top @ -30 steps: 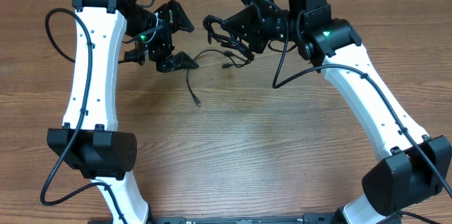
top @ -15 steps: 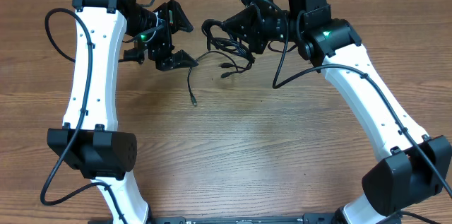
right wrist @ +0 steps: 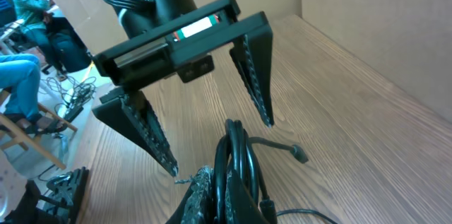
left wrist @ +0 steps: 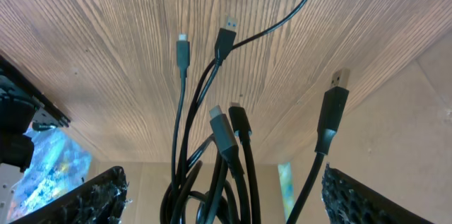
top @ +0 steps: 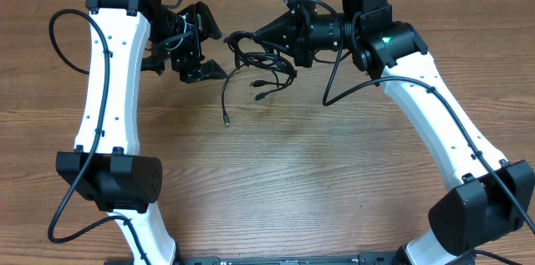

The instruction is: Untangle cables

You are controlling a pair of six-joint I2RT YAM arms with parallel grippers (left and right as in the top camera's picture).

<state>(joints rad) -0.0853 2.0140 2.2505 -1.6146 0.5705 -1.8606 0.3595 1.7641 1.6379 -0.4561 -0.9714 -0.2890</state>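
A small red, white and green sticker (right wrist: 201,27) on the left claw (right wrist: 220,146) carried print too small to read; no other writing was legible.

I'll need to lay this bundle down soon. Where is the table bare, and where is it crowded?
Bare: the wide middle of the table, bordered by the left arm, the right arm and the near edge. Crowded: the far strip, where the cables spread between the arm tips, one plug trailing nearer.

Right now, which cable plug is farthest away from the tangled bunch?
The plug at the tip of the single cord that trails out alone toward the table's front; the other plugs cluster right beside the bunch.
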